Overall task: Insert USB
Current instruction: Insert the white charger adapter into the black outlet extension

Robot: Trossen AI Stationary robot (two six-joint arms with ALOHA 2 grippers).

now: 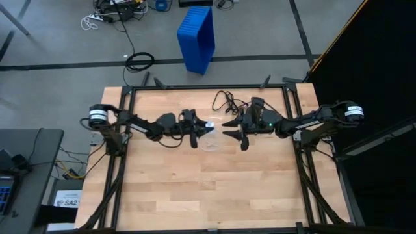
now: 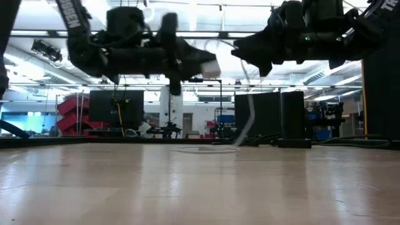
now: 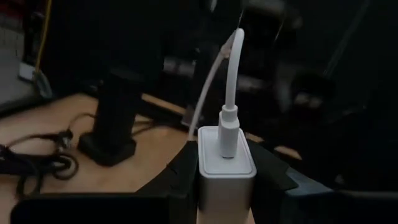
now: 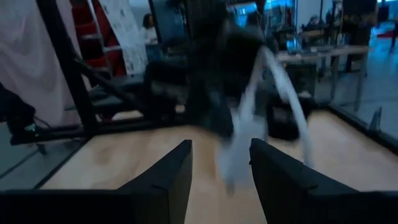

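Note:
A white charger block (image 3: 226, 158) sits between the fingers of my left gripper (image 1: 197, 130), above the table's middle. The USB's white plug (image 3: 228, 134) is stuck into the block's free end. Its white cable (image 3: 231, 68) arcs away and hangs down, and its loop (image 1: 211, 143) lies on the wood. My right gripper (image 1: 229, 128) faces the left one from the table's right and is open. The blurred cable (image 4: 273, 74) hangs just beyond and between its fingers. My left gripper pinches the charger block by its two side faces (image 3: 202, 177), one finger (image 3: 180, 174) on each side. The fingers reach in roughly level from the table's left. The block is lifted clear of the table, its plug end pointing away from the fingers. My right gripper: I cannot tell whether its fingers touch the blurred cable.
A thin black cord (image 1: 227, 101) lies coiled on the far part of the wooden table (image 1: 162, 195). Black frame rails (image 1: 289, 117) run along the table's sides. A blue crate (image 1: 197, 36) stands on the floor beyond the far edge.

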